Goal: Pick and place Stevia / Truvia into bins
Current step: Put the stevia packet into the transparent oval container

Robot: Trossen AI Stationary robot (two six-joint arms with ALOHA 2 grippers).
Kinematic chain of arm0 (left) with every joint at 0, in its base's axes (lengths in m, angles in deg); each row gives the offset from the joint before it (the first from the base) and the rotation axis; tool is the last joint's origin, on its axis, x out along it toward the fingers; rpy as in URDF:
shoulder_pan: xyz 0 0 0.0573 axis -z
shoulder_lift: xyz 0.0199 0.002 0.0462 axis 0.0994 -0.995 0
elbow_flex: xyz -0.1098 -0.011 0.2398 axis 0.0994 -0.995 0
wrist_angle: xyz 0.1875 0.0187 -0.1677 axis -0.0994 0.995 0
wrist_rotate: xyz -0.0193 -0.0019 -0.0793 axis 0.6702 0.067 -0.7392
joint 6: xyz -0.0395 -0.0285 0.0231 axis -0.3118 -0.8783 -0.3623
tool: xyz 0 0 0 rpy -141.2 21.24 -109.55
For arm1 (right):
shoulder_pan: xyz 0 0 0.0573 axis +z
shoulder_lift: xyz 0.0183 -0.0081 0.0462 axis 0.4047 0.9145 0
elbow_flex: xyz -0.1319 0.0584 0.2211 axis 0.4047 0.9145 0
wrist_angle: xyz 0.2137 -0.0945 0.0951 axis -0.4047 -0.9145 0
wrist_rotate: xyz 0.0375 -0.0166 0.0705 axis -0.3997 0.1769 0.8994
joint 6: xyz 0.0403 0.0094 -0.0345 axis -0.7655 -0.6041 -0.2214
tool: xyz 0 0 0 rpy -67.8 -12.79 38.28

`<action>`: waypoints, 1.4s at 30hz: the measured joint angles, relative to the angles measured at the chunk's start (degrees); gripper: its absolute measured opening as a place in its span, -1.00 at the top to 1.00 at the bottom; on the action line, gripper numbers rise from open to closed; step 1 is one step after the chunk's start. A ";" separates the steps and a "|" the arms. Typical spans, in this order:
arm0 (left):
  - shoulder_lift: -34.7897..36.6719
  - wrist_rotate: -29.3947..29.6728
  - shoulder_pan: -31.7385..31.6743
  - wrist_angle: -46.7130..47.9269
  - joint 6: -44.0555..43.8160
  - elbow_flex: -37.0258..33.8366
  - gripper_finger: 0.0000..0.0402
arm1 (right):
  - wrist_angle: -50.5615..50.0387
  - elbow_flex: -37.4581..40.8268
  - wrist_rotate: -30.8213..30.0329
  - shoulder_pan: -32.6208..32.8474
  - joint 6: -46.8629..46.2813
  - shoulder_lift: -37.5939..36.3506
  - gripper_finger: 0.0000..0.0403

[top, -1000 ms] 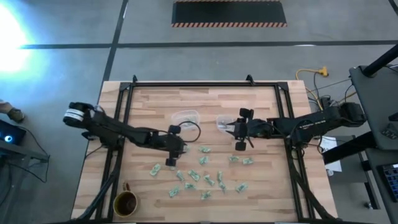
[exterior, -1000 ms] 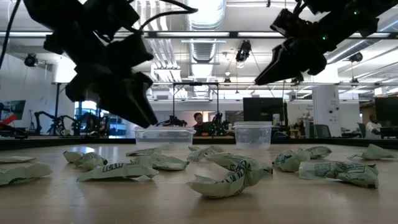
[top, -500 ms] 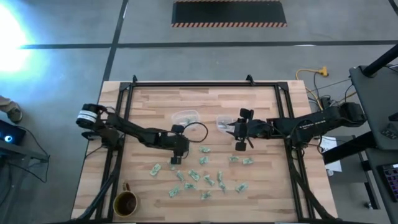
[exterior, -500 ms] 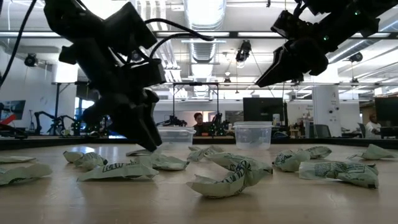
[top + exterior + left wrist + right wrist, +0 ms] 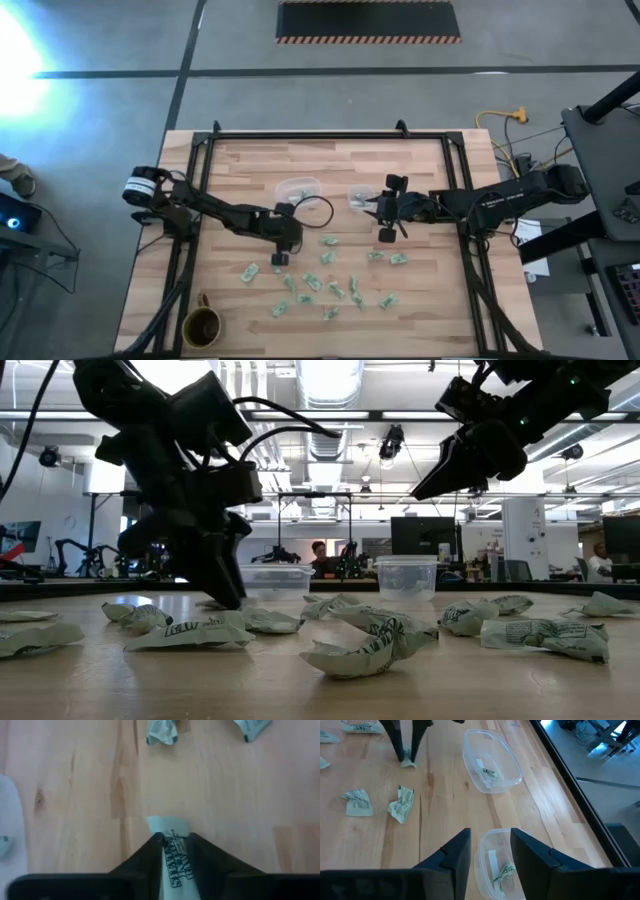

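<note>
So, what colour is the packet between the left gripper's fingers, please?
Pale green paper packet with dark lettering; left wrist view.

Both arms: dark, near-black slender links with bulkier joint housings.

Left arm (image 5: pixel 215 212): pale grey-white band around the joint at its base end; thin black cable arcs in a loop from the wrist.

Left claw (image 5: pixel 174 851): two matte black fingers, wedge-shaped, tapering to narrow tips, joined to a flat black crossbar.

Right claw (image 5: pixel 488 854): two broad black fingers with angular, stepped edges.

Right arm (image 5: pixel 495 200): uniformly dark, thicker block at the wrist.
</note>
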 joint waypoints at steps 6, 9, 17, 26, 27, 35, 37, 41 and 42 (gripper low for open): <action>0.04 -0.05 0.02 0.25 3.46 0.66 0.96 | -0.06 0.00 0.04 0.00 0.02 0.00 0.41; 0.30 2.69 0.02 -0.01 5.44 1.61 0.95 | -0.07 0.02 0.08 0.00 0.16 0.00 0.42; 3.29 20.92 -0.02 -4.75 12.79 3.23 0.95 | -0.04 0.04 0.09 0.00 0.15 0.00 0.41; 5.52 25.74 -6.13 -6.60 18.80 2.76 0.95 | 0.07 0.04 0.09 0.00 0.02 0.00 0.47; 5.50 25.71 -7.45 -6.50 18.80 2.49 0.95 | 0.07 0.04 0.09 0.00 0.04 0.00 0.47; 5.56 25.54 -14.47 -6.15 15.83 0.10 0.95 | 0.13 0.07 0.09 0.00 0.22 0.00 0.51; 5.59 25.42 -14.55 -6.13 15.48 -0.20 0.95 | 0.13 0.07 0.08 0.00 0.21 0.00 0.52; 5.55 24.96 -14.51 -6.13 15.48 -0.22 0.94 | 0.13 0.09 0.08 0.00 0.14 0.00 0.50; 5.55 24.47 -14.51 -6.10 15.45 -0.23 0.93 | 0.11 0.09 0.07 0.00 0.05 0.00 0.50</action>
